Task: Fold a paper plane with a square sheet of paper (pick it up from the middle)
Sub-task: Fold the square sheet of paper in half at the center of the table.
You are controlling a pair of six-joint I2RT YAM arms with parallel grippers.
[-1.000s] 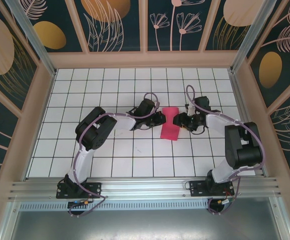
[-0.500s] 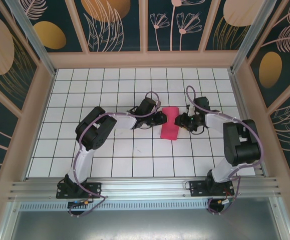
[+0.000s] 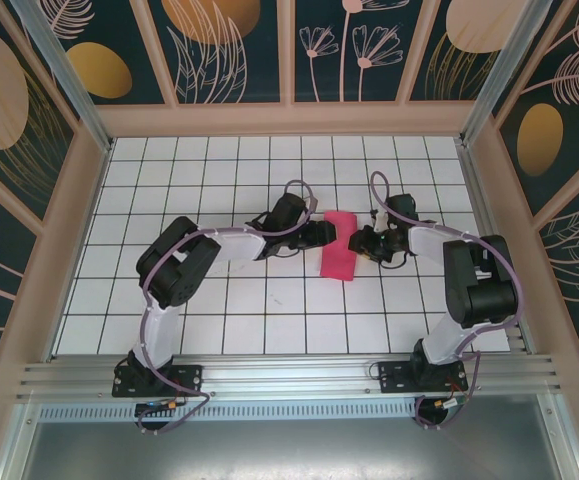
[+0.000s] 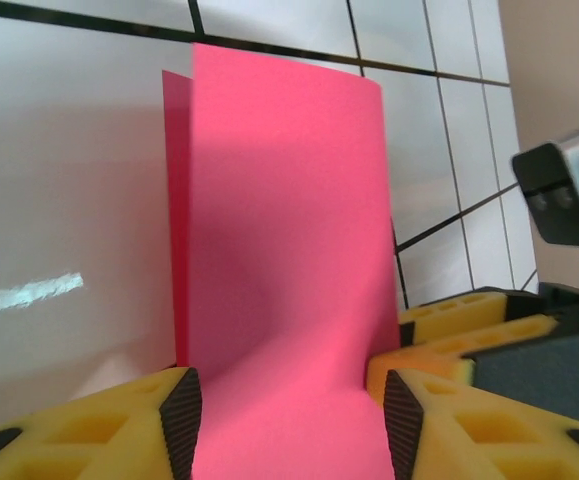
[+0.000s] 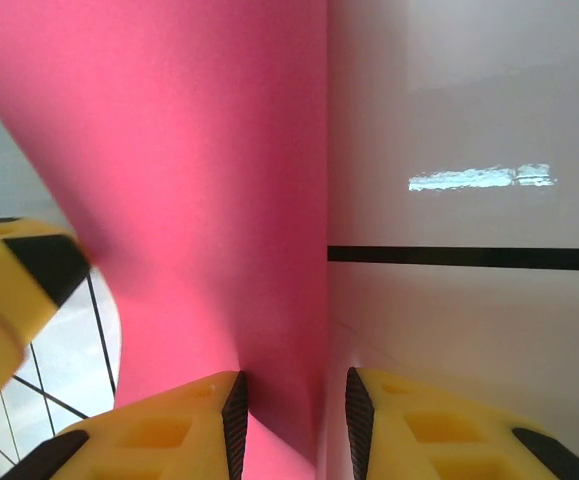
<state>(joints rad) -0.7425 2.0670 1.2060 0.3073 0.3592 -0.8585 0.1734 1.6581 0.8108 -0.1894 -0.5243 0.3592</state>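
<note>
While the overhead camera is showing the thin magenta-pink sheet of paper [image 3: 339, 246] lying folded into a narrow strip about mid-way across the white tiled table [image 3: 219, 170], the wrist cameras are giving the close detail. From above, the left gripper [image 3: 322, 232] is reaching to the strip's left edge and the right gripper [image 3: 361, 241] to its right edge, each wrist's bulk covering its own fingertips. From the left wrist, the left gripper [image 4: 289, 400] is standing released, its yellow, black-padded fingers [image 4: 181, 410] apart, the paper [image 4: 279, 200] running between them with a second layer peeking out along its left side. The right gripper's yellow fingers [image 4: 459, 325] are sitting at the far edge. From the right wrist, the right gripper [image 5: 291, 400] is keeping its jaws narrowly apart around the paper's [image 5: 169, 150] edge, a sliver of white tile showing beside one pad, so nothing is being pinched. Dark teal wall panels with leaf and flower patterns [image 3: 229, 50] are enclosing the table, and a silver aluminium rail [image 3: 289, 378] is carrying the arm bases.
</note>
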